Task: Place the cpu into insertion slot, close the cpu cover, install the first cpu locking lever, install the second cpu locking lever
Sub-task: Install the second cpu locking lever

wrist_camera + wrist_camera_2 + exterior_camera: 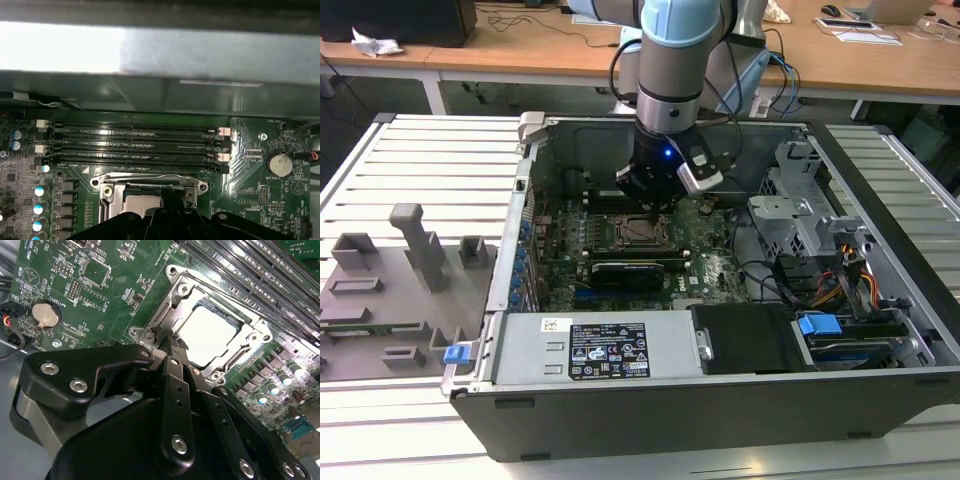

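Note:
The cpu (212, 332) lies flat in the insertion slot (642, 230), its pale metal top showing. The cpu cover (257, 332) lies down around it as a silver frame. My gripper (175, 342) is shut, its black fingers pressed together with the tips at the socket's metal edge, beside the cpu. I cannot tell whether the tips touch a lever. In the exterior view my gripper (655, 207) hangs straight over the slot inside the open computer case. The first wrist view has the cpu (142, 205) just past my gripper (167, 200), with a thin lever wire (145, 176) along the socket's far side.
Long memory slots (135, 145) run close behind the socket. A coin battery (44, 314) sits on the green board. A black card (625, 270), a power supply (590, 350) and a drive cage (800, 210) crowd the case. A grey fixture tray (390, 290) lies at the exterior view's left.

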Tool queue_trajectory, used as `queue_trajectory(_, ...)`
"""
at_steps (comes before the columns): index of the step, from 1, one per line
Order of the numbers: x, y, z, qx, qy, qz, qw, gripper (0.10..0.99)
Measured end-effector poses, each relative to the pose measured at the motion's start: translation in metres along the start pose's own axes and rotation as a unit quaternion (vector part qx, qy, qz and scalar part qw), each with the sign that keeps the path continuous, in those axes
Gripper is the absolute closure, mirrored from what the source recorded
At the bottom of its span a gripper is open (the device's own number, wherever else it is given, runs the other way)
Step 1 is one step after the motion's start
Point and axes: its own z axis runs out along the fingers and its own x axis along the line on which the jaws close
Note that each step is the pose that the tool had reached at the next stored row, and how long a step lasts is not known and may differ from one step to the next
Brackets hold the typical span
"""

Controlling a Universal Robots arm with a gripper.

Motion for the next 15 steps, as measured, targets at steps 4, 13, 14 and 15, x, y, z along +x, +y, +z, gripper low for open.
queue_trajectory(4, -0.0001, 0.0006, -0.0107, -0.0001, 0.0, 0.0, 1.0, 0.98)
queue_trajectory(13, 0.0006, -0.0115, -0.0299, -0.0002, 0.0, 0.0, 1.0, 0.98)
queue_trajectory(14, 0.0009, -0.0163, -0.0301, -0.0001, 0.0, 0.0, 1.0, 0.98)
queue_trajectory(15, 0.001, -0.0188, -0.0302, -0.0002, 0.0, 0.0, 1.0, 0.98)
